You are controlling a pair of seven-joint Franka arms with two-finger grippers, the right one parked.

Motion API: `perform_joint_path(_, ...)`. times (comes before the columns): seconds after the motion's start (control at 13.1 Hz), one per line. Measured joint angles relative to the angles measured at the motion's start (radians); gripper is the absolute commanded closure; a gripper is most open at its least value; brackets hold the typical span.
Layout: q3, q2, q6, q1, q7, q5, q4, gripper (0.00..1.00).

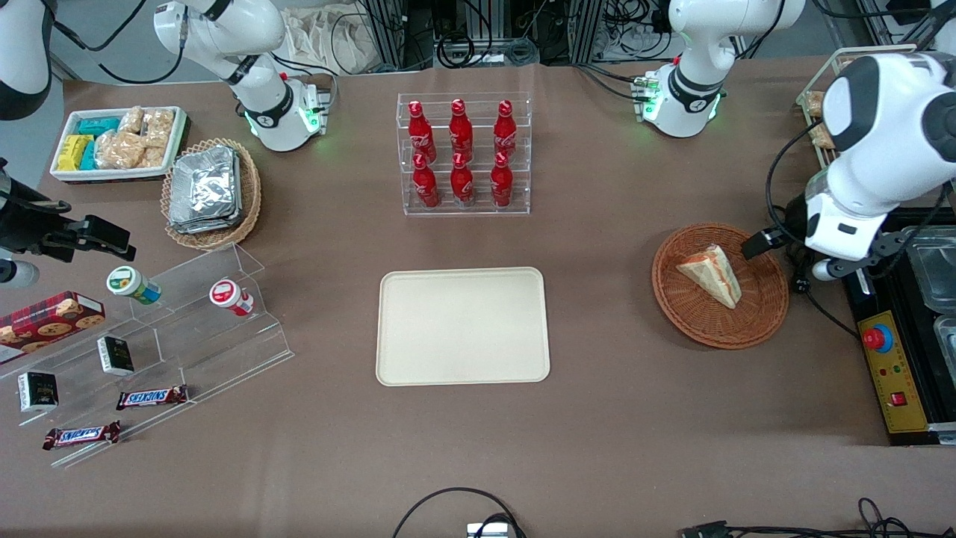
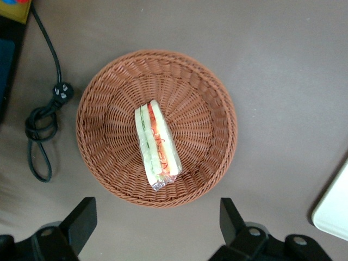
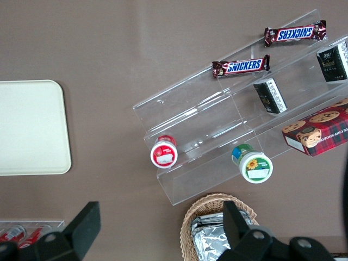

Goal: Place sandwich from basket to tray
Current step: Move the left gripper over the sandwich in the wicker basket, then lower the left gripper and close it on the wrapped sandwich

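Hovering over the basket, your hand is spread wide and empty, so you're set. The sandwich lies right under it in the basket's middle. Drop straight down, pinch across the bread faces, not the filling edge. The tray sits well off toward the parked arm.

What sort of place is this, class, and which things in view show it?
Probably a robotics lab staged as a snack shop: cabling and equipment racks past the table, an emergency-stop box, bottles on a display rack. The claw hangs open above the sandwich in its basket.
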Motion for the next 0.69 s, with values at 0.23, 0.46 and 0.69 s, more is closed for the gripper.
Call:
perform_joint_path(0.23, -0.005, -0.017, 0.111, -0.001, -0.087, 0.000, -0.127, 0.00)
perform_joint_path(0.46, -0.007, -0.030, 0.240, -0.001, -0.143, 0.000, -0.239, 0.00)
perform_joint_path(0.69, -0.007, -0.035, 0.379, -0.001, -0.171, 0.000, -0.341, 0.00)
